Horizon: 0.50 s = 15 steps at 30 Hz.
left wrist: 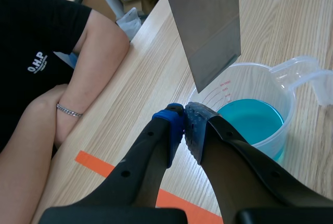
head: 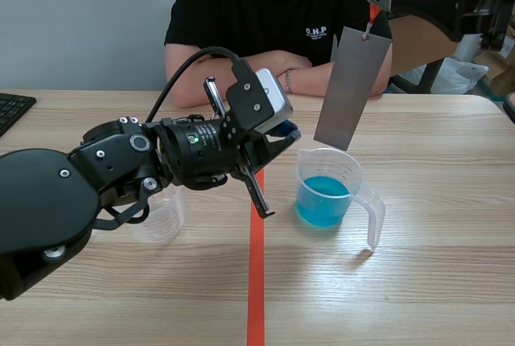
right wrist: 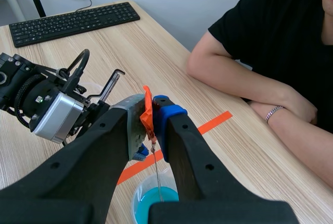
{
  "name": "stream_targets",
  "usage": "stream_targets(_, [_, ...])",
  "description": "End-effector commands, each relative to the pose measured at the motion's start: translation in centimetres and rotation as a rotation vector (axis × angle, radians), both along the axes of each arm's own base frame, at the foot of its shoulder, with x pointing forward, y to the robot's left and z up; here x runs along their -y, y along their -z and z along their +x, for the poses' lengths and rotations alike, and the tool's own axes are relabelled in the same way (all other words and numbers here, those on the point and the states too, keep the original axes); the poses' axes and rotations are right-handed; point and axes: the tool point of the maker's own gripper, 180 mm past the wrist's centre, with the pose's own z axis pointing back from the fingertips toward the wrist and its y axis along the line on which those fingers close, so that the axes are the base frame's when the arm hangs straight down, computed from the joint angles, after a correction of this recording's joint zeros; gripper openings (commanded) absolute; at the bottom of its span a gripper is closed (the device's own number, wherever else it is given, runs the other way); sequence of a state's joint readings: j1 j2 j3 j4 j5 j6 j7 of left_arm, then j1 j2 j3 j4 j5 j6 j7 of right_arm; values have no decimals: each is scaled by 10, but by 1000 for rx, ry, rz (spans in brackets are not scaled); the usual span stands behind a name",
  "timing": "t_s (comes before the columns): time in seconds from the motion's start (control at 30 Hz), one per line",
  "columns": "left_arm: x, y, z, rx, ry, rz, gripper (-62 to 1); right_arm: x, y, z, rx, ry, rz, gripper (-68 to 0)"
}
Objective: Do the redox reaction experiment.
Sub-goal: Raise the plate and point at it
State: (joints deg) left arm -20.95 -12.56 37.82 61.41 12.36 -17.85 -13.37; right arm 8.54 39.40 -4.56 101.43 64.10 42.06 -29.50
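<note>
While the right gripper [right wrist: 152, 104] hangs high at the table's two o'clock, its fingers are clamped hard on a small orange tag [right wrist: 148, 117]. From that tag a grey metal plate [head: 352, 88] dangles on a thin wire. Look at that plate: it hangs slightly tilted, its lower edge right at the far rim of the measuring cup [head: 358, 179], at the cup's twelve o'clock and above the blue liquid [head: 322, 199] inside. The cup stands just right of the red tape line [head: 256, 282], handle out at four o'clock.

Over to the left gripper [left wrist: 184, 120]: pads pressed together, clenched on nothing. It sits at the cup's nine o'clock, tips near the rim and just below the plate's lower corner.

Under the left arm, at the measuring cup's nine o'clock and well apart from it, stands an empty clear cup [head: 161, 216]. A black keyboard [head: 12, 111] peeks in at the table's [head: 434, 282] ten o'clock edge. At twelve o'clock a person [head: 273, 8] in a black T-shirt sits with forearms folded on the tabletop, a bracelet [head: 287, 80] on one wrist.
</note>
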Motion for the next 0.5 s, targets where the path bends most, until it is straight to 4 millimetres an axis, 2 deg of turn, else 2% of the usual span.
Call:
stream_targets(0.0, [3,-10,-5,25,30,-34,-562,0,-15,-2,46,-15,17,-660])
stream_targets(0.23, [-22,-13,-36,49,41,-4,-562,0,-15,-2,46,-15,17,-660])
stream_targets(0.47, [-81,-21,-61,45,-78,20,-562,0,-15,-2,46,-15,17,-660])
